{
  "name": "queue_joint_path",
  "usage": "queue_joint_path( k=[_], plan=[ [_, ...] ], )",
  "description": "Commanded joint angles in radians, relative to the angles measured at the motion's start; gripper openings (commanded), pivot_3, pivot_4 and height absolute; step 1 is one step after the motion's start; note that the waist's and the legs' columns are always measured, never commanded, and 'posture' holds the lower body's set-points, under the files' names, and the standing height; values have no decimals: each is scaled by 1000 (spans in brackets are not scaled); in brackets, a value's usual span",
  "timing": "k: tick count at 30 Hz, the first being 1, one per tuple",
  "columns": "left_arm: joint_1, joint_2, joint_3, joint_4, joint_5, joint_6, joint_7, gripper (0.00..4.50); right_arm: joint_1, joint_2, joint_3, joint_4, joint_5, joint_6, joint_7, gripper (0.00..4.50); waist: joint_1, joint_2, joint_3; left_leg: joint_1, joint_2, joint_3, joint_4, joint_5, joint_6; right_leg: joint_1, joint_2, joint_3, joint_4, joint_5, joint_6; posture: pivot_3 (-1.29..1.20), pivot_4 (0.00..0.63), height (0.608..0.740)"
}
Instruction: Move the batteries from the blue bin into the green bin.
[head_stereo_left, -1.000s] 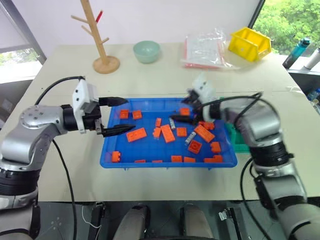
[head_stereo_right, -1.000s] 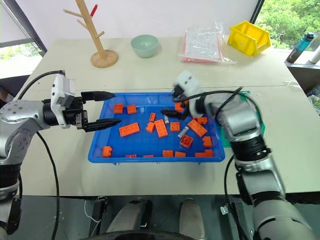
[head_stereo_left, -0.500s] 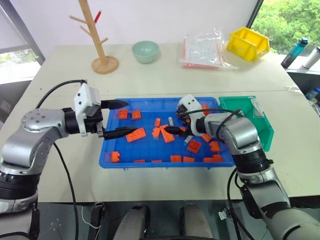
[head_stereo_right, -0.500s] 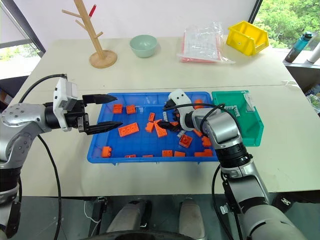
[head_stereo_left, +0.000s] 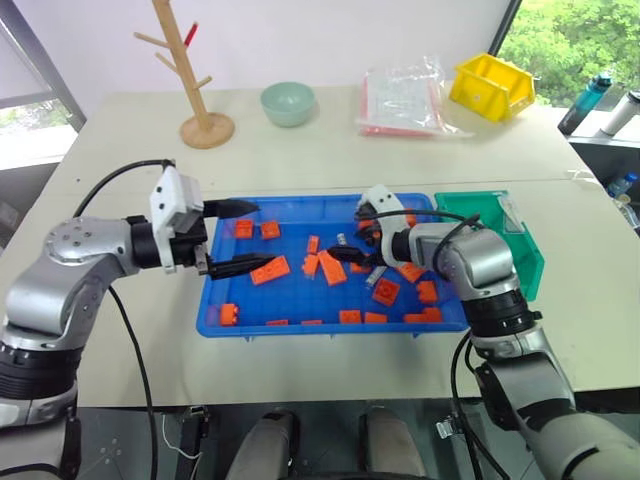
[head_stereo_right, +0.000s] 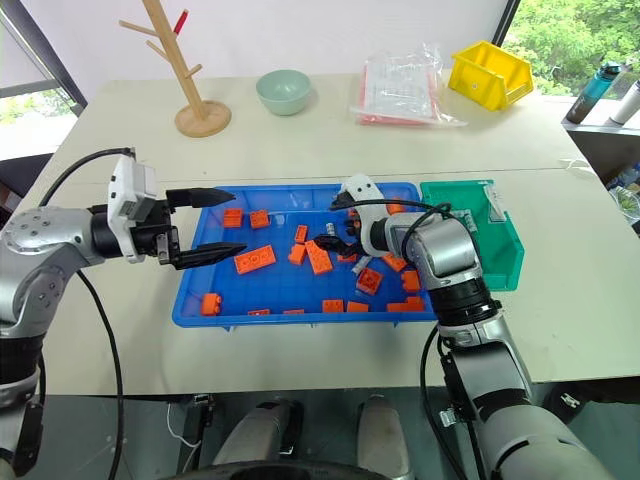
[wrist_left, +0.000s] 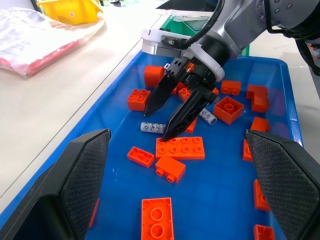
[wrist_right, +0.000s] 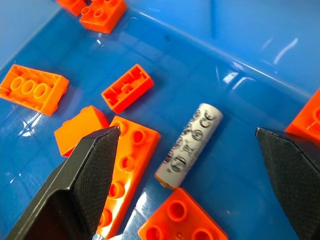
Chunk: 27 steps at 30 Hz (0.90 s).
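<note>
The blue bin was found strewn with orange bricks, with the green bin touching its right end. Inside the blue bin, the right gripper was seen spread wide and empty, straddling a battery beside a long brick. The battery was judged light, rigid and prone to rolling, best pinched across its middle.

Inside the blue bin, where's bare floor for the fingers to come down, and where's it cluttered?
Blue bin: the near-left floor is bare, bordered by a lone orange brick at the corner and a long brick above. A bare strip also runs along the far wall. The right half is crowded with orange bricks around the battery, where the right gripper hangs open.
</note>
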Motion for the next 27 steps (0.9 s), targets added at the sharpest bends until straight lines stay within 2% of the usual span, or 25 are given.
queue_joint_path(
  k=[1,3,6,9,10,13,14,22,27],
  plan=[
    [-16,-4,8,-16,-2,-19,-1,4500,-24,-41,-19,-1,-10,-27,-3,4460,0,0,0,0,0,0,0,0,0,0,0,0,0,0,0,0,150,726],
    [-21,-8,5,-12,1,-21,-1,4500,-14,-62,7,-4,-24,-51,5,4460,0,0,0,0,0,0,0,0,0,0,0,0,0,0,0,0,150,726],
    [-29,-16,0,-7,4,-24,2,4500,10,-87,75,-38,-50,-100,22,3721,-2,0,0,0,0,0,0,0,0,0,0,0,0,0,0,0,150,726],
    [-30,-19,-2,-12,4,-24,2,4500,29,-92,115,-71,-68,-137,28,2393,-8,0,0,0,0,0,0,0,0,0,0,0,0,0,0,0,150,726],
    [-33,-19,-2,-12,3,-22,2,4500,33,-93,125,-77,-75,-147,29,1757,-8,0,0,0,0,0,0,0,0,0,0,0,0,0,0,0,150,726],
    [-39,-17,1,-6,3,-22,-1,4500,41,-85,132,-89,-77,-146,28,307,-8,0,0,0,1,0,-1,0,0,0,0,0,0,0,0,0,150,726],
    [-40,-16,2,-2,4,-24,-4,4500,40,-82,133,-90,-77,-147,29,22,-8,0,0,0,1,0,-1,0,0,0,0,0,0,0,0,0,150,726],
    [-38,-17,1,1,5,-26,-2,4500,34,-74,115,-89,-81,-151,22,22,-7,0,0,0,0,0,0,0,0,0,0,0,0,0,0,0,150,726],
    [-32,-20,0,11,7,-31,-5,4500,-22,-98,-24,-236,29,-18,46,22,-6,0,0,0,0,0,0,0,0,0,0,0,0,0,0,0,150,726]
  ],
)
